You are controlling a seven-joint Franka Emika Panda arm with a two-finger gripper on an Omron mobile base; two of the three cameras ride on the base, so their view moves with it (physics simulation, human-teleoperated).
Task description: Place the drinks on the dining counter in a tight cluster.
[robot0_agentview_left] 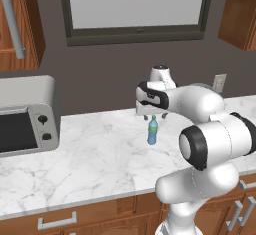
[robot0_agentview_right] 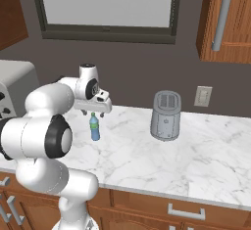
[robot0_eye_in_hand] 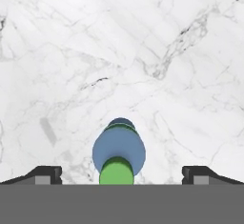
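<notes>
A small blue water bottle (robot0_agentview_left: 152, 131) with a green cap stands upright on a marble wall counter (robot0_agentview_left: 85, 154). My gripper (robot0_agentview_left: 155, 115) hangs just above it, pointing straight down and open. In the right base view the bottle (robot0_agentview_right: 94, 127) stands directly under the gripper (robot0_agentview_right: 93, 111). In the hand view I look down on the green cap and blue shoulders of the bottle (robot0_eye_in_hand: 118, 149), centred between the two spread fingertips of the gripper (robot0_eye_in_hand: 121, 175), which touch nothing. The dining counter is out of view.
A silver toaster oven (robot0_agentview_left: 25, 116) stands at the counter's left end. A grey toaster (robot0_agentview_right: 165, 115) stands to the bottle's right, near a wall outlet (robot0_agentview_right: 202, 96). Wooden cabinets (robot0_agentview_right: 225, 21) hang beside a window (robot0_agentview_left: 136, 4). Drawers run under the counter edge.
</notes>
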